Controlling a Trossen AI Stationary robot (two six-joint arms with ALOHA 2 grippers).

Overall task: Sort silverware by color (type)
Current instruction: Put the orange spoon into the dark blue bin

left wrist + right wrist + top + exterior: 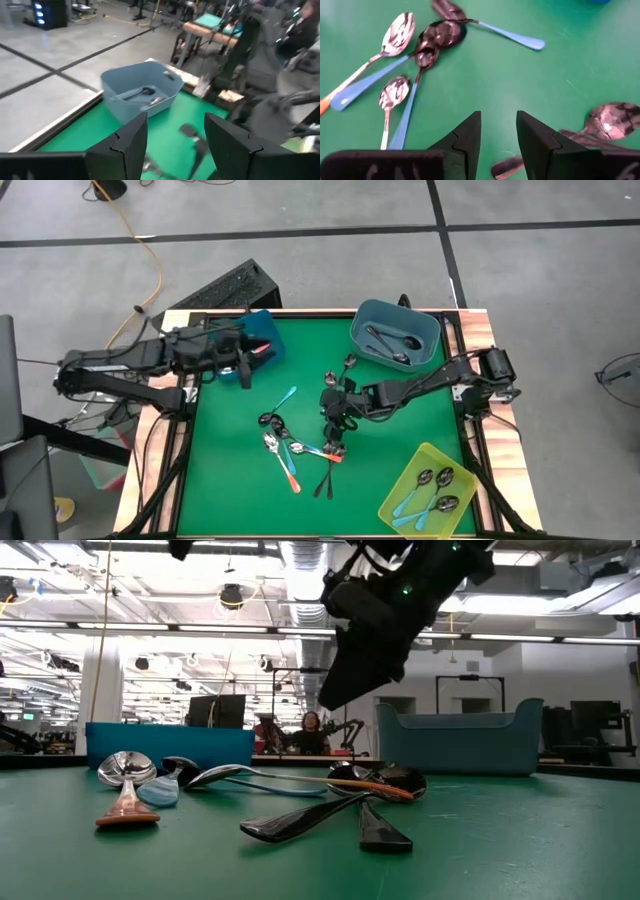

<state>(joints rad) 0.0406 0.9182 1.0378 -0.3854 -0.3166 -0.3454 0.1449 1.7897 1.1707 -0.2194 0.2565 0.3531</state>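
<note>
Several spoons lie loose on the green mat (pixel 230 480): a blue-handled one (pixel 505 32), a cluster of blue- and orange-handled ones (pixel 280 442), and dark ones (pixel 334 448). My right gripper (pixel 497 130) hovers open over bare mat between the cluster and a dark spoon (pixel 610 120), clear above the spoons in the low view (pixel 340 690). My left gripper (pixel 175 145) is open and holds nothing. It sits at the far left by the blue bin (pixel 262 330), facing the grey-blue bin (pixel 140 95).
The grey-blue bin (pixel 395 335) at the far right holds dark spoons. A yellow-green bin (pixel 430 490) at the near right holds blue-handled spoons. The blue bin shows an orange-red handle inside. The mat's near left is bare.
</note>
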